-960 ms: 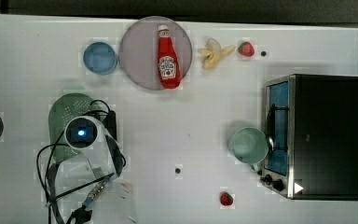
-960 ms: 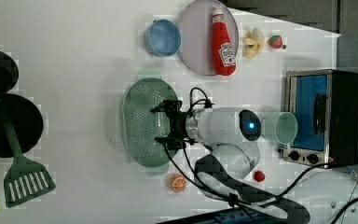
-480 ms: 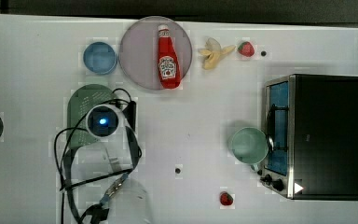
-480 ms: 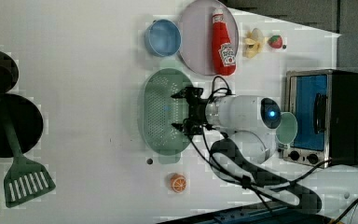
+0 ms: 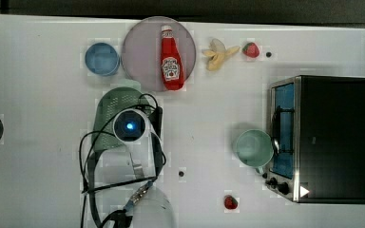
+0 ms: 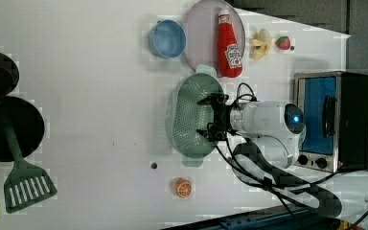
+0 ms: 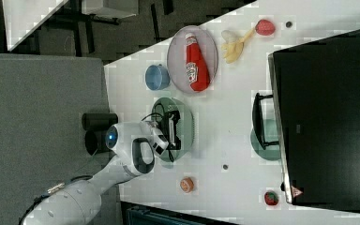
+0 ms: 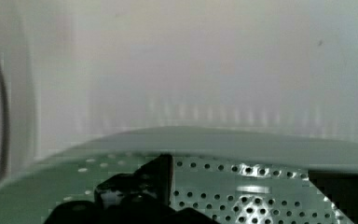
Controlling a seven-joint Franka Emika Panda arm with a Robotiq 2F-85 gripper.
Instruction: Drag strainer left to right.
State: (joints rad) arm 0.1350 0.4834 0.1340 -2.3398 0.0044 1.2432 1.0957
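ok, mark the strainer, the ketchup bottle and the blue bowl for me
strainer (image 6: 189,117): left view, on its perforated inner floor.
ketchup bottle (image 5: 171,64): top view, on the label at mid-body.
blue bowl (image 5: 102,59): top view, on the inside bottom.

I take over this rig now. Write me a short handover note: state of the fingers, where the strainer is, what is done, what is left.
Gripper: open, fingers spread inside the strainer, gripping nothing.
Strainer: on the white table, just below the pink plate with the ketchup bottle in the top view, its end close to the plate's rim.
Done: strainer has been dragged rightward in the top view.
Left: probably continue the drag toward the mint cup, then lift out.
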